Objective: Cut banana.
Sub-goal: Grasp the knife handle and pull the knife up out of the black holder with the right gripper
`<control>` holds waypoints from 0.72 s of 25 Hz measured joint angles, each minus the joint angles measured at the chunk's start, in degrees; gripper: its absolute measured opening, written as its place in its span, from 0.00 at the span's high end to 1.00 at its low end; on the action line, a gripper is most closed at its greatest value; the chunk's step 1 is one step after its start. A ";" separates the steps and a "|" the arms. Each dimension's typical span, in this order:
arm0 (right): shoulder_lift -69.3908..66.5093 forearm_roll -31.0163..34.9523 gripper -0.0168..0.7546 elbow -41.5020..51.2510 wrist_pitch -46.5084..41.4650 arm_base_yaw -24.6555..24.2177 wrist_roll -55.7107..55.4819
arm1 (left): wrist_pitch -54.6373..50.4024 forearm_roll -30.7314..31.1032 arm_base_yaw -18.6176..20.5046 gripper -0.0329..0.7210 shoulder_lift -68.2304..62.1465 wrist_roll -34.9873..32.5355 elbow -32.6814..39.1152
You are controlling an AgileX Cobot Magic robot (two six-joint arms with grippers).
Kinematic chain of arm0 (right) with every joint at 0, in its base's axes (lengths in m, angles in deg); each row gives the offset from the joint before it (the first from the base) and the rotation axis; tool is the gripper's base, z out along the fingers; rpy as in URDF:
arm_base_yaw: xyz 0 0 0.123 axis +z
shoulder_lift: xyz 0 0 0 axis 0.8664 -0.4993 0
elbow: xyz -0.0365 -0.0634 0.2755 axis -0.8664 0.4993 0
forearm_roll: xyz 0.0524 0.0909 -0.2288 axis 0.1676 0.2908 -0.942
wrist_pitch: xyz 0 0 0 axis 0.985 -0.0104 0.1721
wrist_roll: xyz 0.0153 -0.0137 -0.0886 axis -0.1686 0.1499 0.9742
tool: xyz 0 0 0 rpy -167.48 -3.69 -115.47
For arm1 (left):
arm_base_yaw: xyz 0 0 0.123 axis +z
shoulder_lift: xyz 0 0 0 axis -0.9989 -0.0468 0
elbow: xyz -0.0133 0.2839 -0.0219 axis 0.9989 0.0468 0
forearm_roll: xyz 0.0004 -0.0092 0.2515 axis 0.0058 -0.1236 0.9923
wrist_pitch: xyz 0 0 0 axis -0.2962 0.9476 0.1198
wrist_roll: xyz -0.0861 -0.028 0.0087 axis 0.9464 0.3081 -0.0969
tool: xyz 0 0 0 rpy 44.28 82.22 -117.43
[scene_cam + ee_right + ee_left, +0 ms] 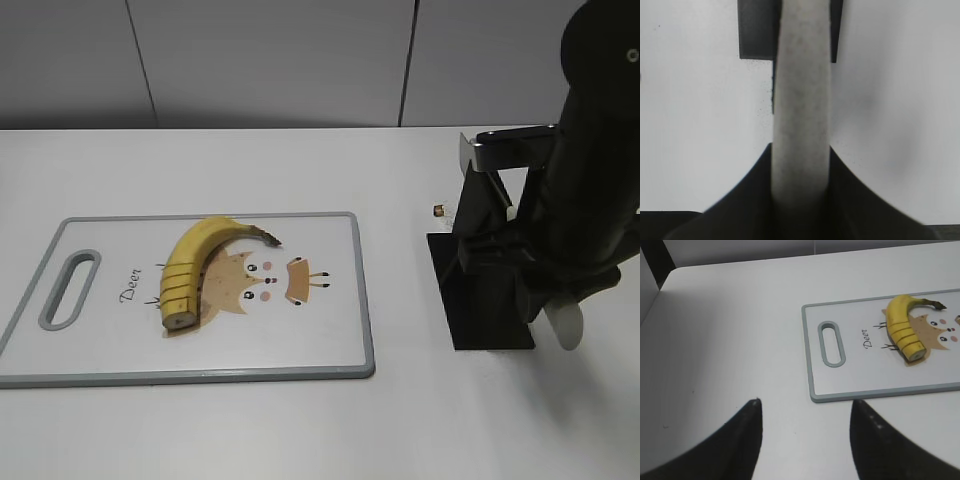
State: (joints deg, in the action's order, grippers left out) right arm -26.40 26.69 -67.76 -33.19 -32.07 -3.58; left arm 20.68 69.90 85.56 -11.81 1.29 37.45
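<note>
The banana lies unpeeled on a white, grey-rimmed cutting board. Its dark stem points right, its flat cut end faces the front, and slice lines cross its thick part. It also shows in the left wrist view, on the board. My left gripper is open and empty above bare table, left of the board. My right gripper is shut on a pale knife handle, whose end sticks out below the arm, over a black knife stand. The blade is hidden.
A brown deer print lies beside the banana on the board. A small brass-coloured object sits on the table left of the stand. A metal plate tops the stand. A grey wall runs along the back.
</note>
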 joint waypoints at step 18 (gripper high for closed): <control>0.71 0.21 0.77 0.00 0.00 0.00 -0.12 | 0.00 0.00 0.00 0.24 0.00 0.00 0.00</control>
State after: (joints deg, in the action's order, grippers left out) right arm -25.69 26.90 -67.76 -33.19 -32.07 -3.69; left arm 20.68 69.90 85.56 -11.81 1.29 37.45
